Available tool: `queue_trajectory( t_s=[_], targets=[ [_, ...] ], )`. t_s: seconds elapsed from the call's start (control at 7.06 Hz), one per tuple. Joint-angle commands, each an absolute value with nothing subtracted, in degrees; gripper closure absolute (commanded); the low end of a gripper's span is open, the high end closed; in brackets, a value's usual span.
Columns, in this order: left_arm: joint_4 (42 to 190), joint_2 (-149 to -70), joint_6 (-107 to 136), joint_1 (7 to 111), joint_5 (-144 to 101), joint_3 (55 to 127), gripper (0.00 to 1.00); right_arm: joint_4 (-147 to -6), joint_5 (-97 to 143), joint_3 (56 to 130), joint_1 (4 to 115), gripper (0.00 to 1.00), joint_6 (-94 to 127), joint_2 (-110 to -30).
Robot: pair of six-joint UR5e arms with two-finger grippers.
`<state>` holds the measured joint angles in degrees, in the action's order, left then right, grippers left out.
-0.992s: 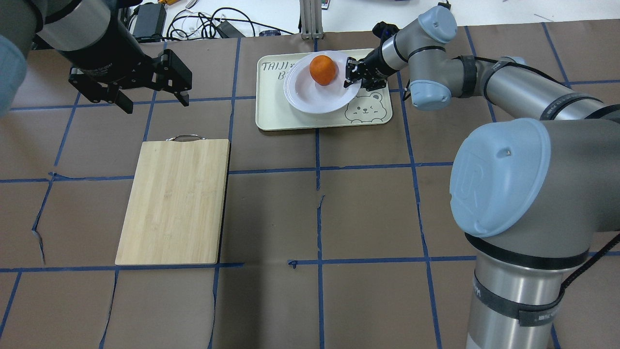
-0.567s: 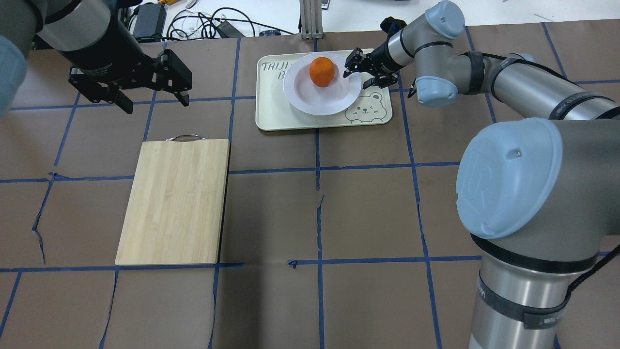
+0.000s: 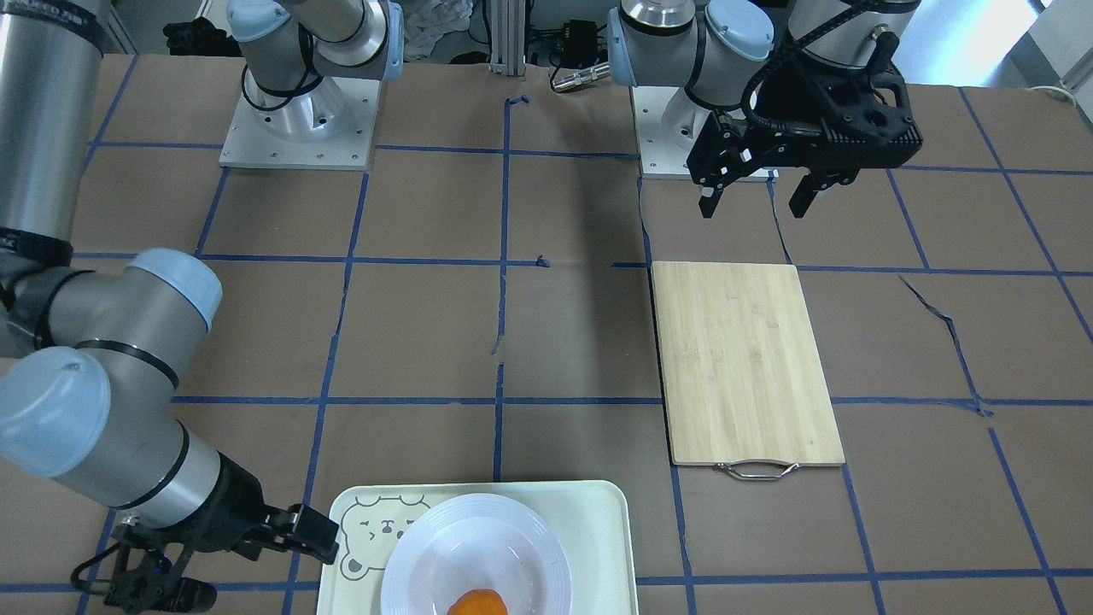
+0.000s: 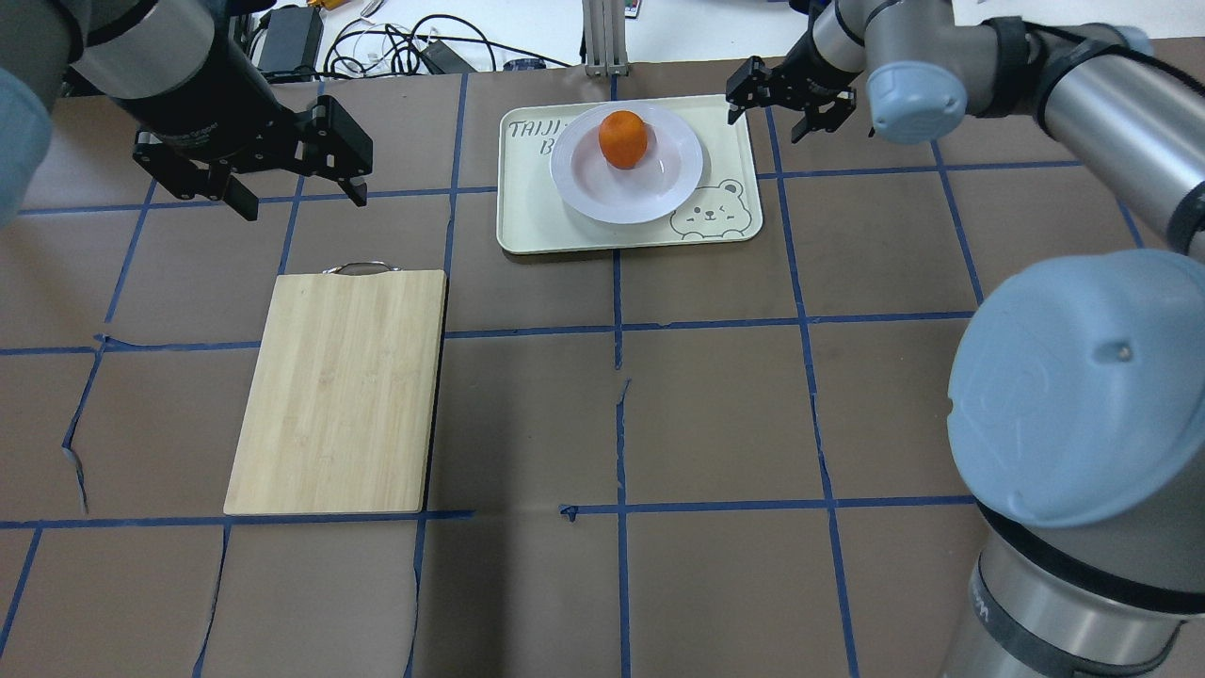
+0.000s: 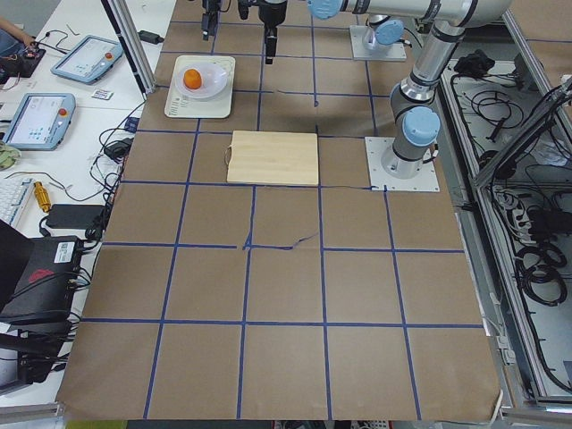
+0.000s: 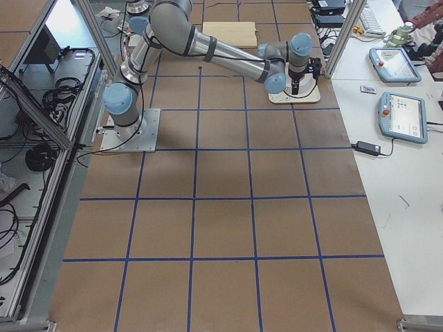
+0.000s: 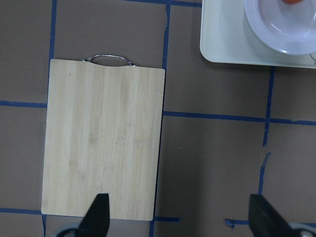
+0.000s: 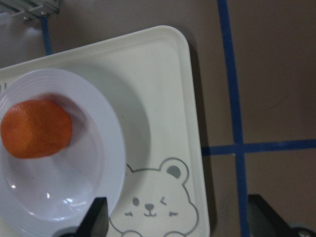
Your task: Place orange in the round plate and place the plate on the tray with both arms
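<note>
The orange (image 4: 623, 138) lies in the far half of the round plate (image 4: 612, 196). The plate rests flat on the tray (image 4: 532, 212) at the table's far middle. My right gripper (image 4: 764, 129) hangs open above the tray's far right corner, clear of the plate, with nothing between its fingers. Its wrist view looks down on the orange (image 8: 35, 129), the plate (image 8: 101, 163) and the tray (image 8: 168, 113). My left gripper (image 4: 305, 207) hovers open and empty well to the tray's left, beyond the cutting board. In the front-facing view the orange (image 3: 478, 605) is cut off by the bottom edge.
A bamboo cutting board (image 4: 339, 391) with a metal handle lies left of centre, under the left gripper's view (image 7: 103, 138). Cables and power bricks (image 4: 395, 47) sit past the table's far edge. Teach pendants (image 5: 36, 121) lie on a side bench.
My right gripper let go of the plate's right rim, opened, and drew back up and to the right. The plate settled flat on the tray. The left arm stayed put.
</note>
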<state>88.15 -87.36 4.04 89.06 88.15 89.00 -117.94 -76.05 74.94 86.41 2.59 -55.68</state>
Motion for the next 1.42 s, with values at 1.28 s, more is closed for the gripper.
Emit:
queue_trajectory(
  t_s=[1.28],
  targets=[
    [88.15, -87.36, 4.04, 89.03, 88.15, 89.12, 0.00, -93.69, -91.84, 83.14, 91.76, 0.00, -2.81, -86.03]
  ],
)
